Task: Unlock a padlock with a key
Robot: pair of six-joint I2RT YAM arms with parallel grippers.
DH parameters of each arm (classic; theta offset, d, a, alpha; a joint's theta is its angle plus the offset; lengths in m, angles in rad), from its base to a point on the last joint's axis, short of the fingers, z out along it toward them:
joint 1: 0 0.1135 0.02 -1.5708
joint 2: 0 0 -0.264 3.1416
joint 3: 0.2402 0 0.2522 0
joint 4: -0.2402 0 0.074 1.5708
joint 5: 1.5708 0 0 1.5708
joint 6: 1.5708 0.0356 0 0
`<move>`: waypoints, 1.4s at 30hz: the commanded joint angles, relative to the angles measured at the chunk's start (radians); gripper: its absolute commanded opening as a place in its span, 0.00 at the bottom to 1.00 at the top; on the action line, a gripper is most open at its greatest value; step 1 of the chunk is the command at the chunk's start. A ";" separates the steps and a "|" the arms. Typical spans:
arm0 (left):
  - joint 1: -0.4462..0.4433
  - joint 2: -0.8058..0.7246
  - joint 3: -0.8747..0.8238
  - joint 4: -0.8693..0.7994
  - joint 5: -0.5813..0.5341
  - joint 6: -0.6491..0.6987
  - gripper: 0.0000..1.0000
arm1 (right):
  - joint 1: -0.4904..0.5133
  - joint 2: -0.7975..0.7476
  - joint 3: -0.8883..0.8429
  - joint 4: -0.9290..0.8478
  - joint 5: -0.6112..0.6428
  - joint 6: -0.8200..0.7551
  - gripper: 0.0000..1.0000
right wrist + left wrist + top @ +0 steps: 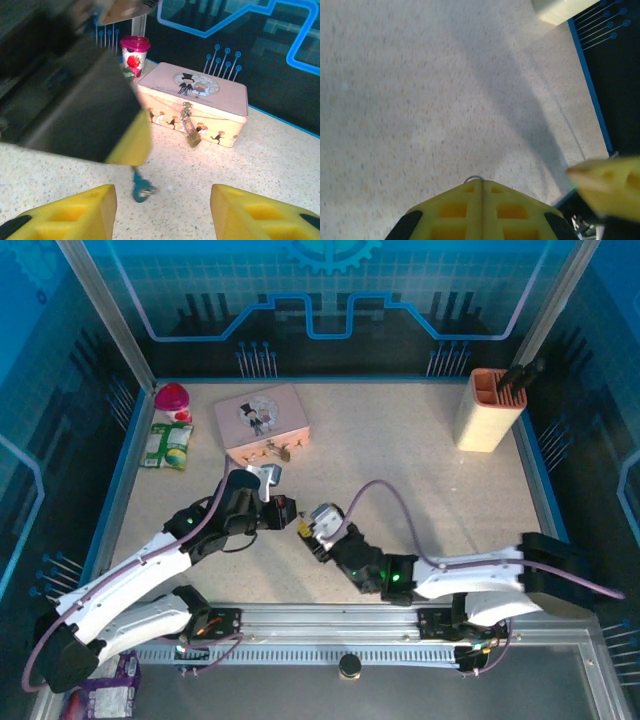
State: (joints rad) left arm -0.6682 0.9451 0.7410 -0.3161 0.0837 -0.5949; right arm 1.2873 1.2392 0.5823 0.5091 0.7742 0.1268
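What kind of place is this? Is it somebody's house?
Probably not: it looks like a robot lab booth. The left arm and right arm are bolted to a metal rail, and blue circuit-pattern walls fence in the speckled table.

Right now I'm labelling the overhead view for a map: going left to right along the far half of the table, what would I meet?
Pink-lidded cup → pink tin → beige holder

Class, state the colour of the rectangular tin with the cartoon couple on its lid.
Pale pink; the tin shows best in the right wrist view.
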 commanded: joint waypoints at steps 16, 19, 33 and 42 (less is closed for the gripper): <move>0.046 0.098 -0.118 0.629 0.401 0.503 0.00 | -0.503 -0.285 -0.158 -0.073 -0.952 0.631 0.52; 0.046 0.100 -0.103 0.598 0.434 0.495 0.00 | -0.554 -0.293 -0.200 0.007 -1.019 0.664 0.51; 0.047 0.138 -0.062 0.598 0.554 0.455 0.00 | -0.596 -0.329 -0.248 0.101 -1.144 0.611 0.48; 0.047 0.147 -0.054 0.608 0.585 0.432 0.00 | -0.595 -0.343 -0.262 0.106 -1.156 0.603 0.45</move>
State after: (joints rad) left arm -0.6273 1.0878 0.6540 0.2718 0.6277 -0.1543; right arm 0.6998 0.9131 0.3290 0.5861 -0.3561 0.7513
